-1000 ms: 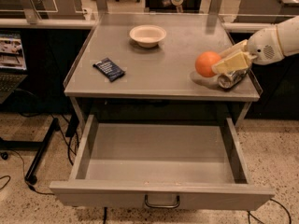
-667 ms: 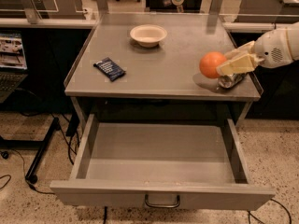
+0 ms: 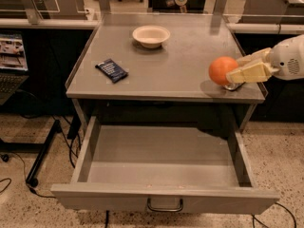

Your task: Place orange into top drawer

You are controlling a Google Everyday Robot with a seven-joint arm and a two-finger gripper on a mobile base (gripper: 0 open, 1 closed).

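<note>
The orange point(image 3: 221, 70) is round and bright, above the right front part of the grey table top point(image 3: 180, 65). My gripper point(image 3: 233, 69) comes in from the right with cream fingers point(image 3: 251, 71) and is shut on the orange's right side, holding it just over the surface with a shadow beneath. The top drawer point(image 3: 164, 197) is pulled out wide under the table. Its inside shows bare grey metal, and its curved handle point(image 3: 165, 206) is at the centre of the front panel.
A white bowl point(image 3: 151, 34) stands at the table's back middle. A dark blue packet point(image 3: 111, 71) lies at the left. A bit of a silver can point(image 3: 231, 86) shows under the gripper. A stand leg and cables point(image 3: 40, 156) lie on the floor at left.
My gripper has moved to the right along the table's right side with the orange in it. The drawer, bowl and packet have not moved.
</note>
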